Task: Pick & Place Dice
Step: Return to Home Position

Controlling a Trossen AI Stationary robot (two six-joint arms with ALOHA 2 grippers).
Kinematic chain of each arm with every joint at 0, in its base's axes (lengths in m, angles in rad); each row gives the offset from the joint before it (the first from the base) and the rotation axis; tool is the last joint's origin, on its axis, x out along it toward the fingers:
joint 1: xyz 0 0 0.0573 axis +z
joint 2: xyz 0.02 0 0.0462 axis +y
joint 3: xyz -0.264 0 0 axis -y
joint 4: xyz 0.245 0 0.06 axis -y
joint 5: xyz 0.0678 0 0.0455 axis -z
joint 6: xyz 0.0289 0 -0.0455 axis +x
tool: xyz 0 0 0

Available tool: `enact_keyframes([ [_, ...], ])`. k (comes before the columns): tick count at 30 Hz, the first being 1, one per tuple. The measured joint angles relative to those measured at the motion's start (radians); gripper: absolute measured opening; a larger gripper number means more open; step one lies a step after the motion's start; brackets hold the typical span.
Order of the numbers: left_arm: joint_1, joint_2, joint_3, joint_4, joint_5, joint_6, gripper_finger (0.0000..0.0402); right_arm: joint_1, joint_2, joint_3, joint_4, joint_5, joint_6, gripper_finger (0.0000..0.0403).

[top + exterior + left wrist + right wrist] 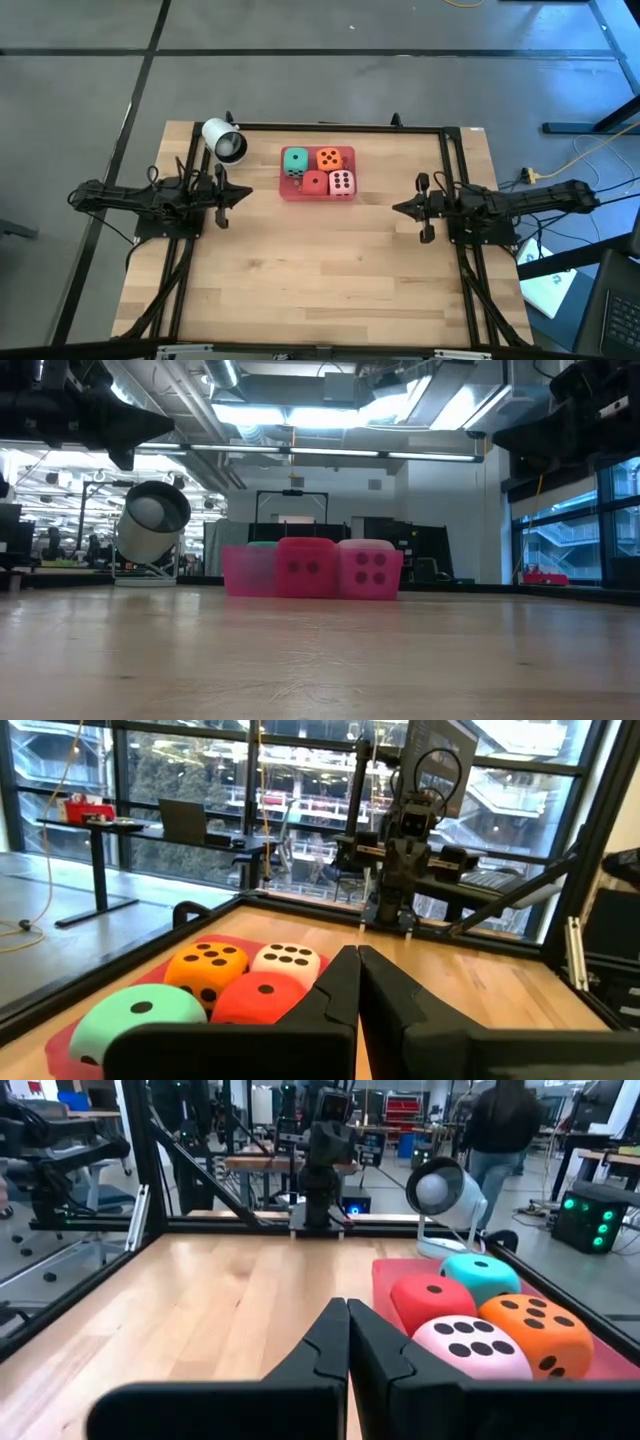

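Observation:
Four dice lie together on a flat pink tray (284,187) at the table's far middle: teal-green (295,160), orange (329,158), red (314,183) and pale pink (341,182). All rest on their undersides, packed two by two. My left gripper (248,195) hangs shut at the table's left, pointing level toward the tray. My right gripper (394,208) hangs shut at the right, pointing back at it. Each wrist view shows the dice just past the shut fingers (357,982) (348,1342), which hold nothing.
A white round lamp-like device (223,140) stands on the table's far left, behind the left gripper. A black frame rail (340,126) runs along the far and side edges. A person (497,1120) stands in the room beyond. Bare wood (320,270) spreads across the near half.

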Motion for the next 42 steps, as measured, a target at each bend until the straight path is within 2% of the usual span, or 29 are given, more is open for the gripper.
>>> enact_keyframes([
  [15,0.000,-0.011,0.000,-0.001,-0.003,0.042,0.0002,0.000,-0.258,0.000,-0.226,0.042,-0.032,0.0000],
  [23,0.000,-0.021,0.000,-0.040,-0.068,0.050,0.0001,0.000,-0.369,0.000,-0.323,0.045,-0.034,0.0000],
  [30,0.000,-0.128,0.000,-0.128,-0.060,0.040,0.0001,0.000,-0.371,0.000,-0.361,0.068,-0.035,0.0000],
  [42,-0.001,-0.129,0.000,-0.171,0.013,0.021,0.0003,0.000,-0.371,0.000,-0.361,0.078,-0.040,0.0000],
])
